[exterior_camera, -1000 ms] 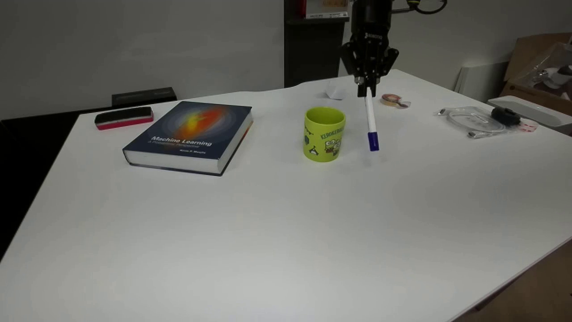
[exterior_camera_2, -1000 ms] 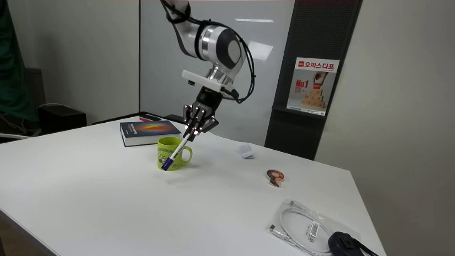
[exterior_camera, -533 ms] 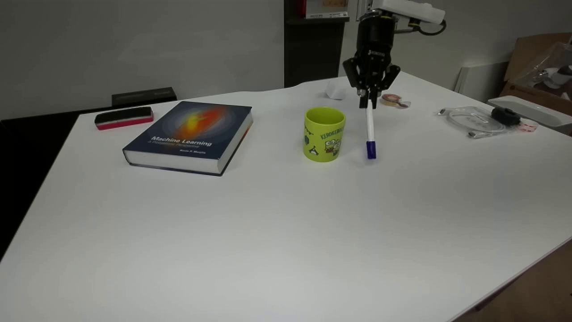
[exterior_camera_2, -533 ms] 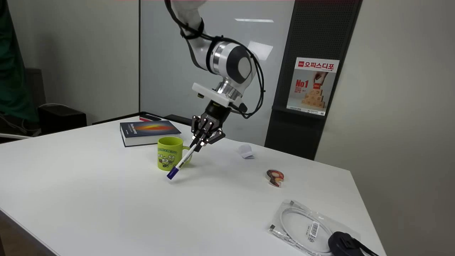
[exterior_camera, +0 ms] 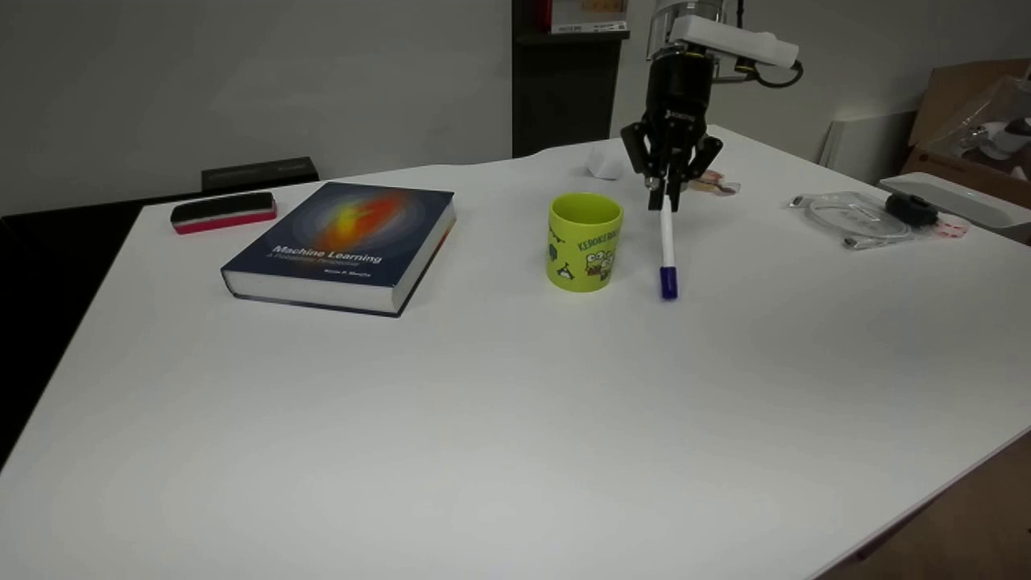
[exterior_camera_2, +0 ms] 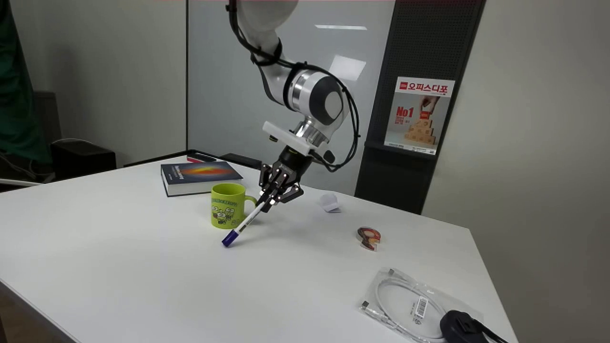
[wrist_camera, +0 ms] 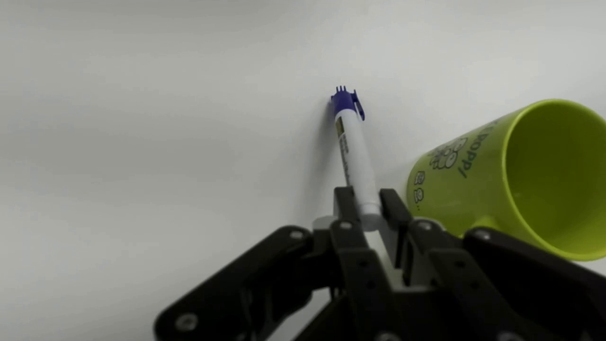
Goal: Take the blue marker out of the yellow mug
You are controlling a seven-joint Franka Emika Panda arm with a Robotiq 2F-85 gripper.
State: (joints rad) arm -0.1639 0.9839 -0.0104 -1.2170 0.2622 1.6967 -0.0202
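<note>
Looks like a lab or office room, can't tell which. Evidence: silver-white robot arm [exterior_camera_2: 312,93] over a broad white table [exterior_camera_2: 190,281], thick dark-blue hardcover book [exterior_camera: 346,234] titled "Machine Learning", clear plastic packet of coiled white cable [exterior_camera_2: 419,307], open brown cardboard box [exterior_camera: 962,87], black perforated panel [exterior_camera_2: 438,38] bearing a red-and-white poster [exterior_camera_2: 419,116] with Korean print.

1. Print on the blue marker [wrist_camera: 357,158] was too blurred to read; in both exterior views the pincer [exterior_camera: 665,201] partly covered its upper end.
2. Contact between its cap [exterior_camera_2: 230,238] and the tabletop [exterior_camera_2: 143,267] could not be determined.
3. The yellow mug [wrist_camera: 457,189] was clipped by the wrist view's right edge; the pincer hid most of its handle [wrist_camera: 487,221] there.
4. In both exterior views the top edge cut off the arm [exterior_camera_2: 324,97].
</note>
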